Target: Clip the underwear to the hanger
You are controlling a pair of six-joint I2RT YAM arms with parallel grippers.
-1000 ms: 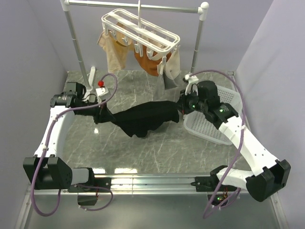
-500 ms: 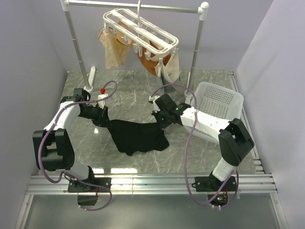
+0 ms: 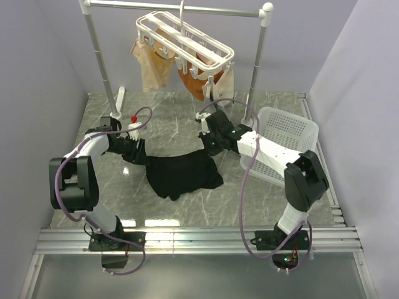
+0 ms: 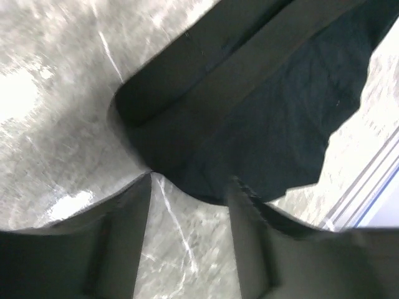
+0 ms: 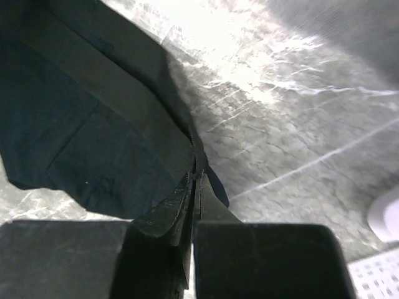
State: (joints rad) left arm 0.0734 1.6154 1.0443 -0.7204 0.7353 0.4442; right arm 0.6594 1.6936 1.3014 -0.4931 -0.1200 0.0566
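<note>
Top external: underwear [image 3: 184,174] is spread out over the table [image 3: 249,199], in front of the hanger [image 3: 187,43] and well below it.
Hanger: tan garment [image 3: 149,65] and orange garment [image 3: 190,81] are clipped on it; can't tell which clips are free.
Right gripper [image 3: 209,142]: fingers closed tight on the underwear's edge, the corner nearest the hanger; right wrist view shows black fabric nipped at the tips.
Left gripper [image 3: 128,149]: fingers partly apart, gripping nothing; waistband fold sits just past the tips, on the corner left of the hanger.
Step, my read: take a second hold before lifting.
How: push the left fingers over the waistband fold, one layer only, close firmly, then raise both corners level toward the hanger.
Watch: the right pinch looks shallow, so it could slip.
</note>
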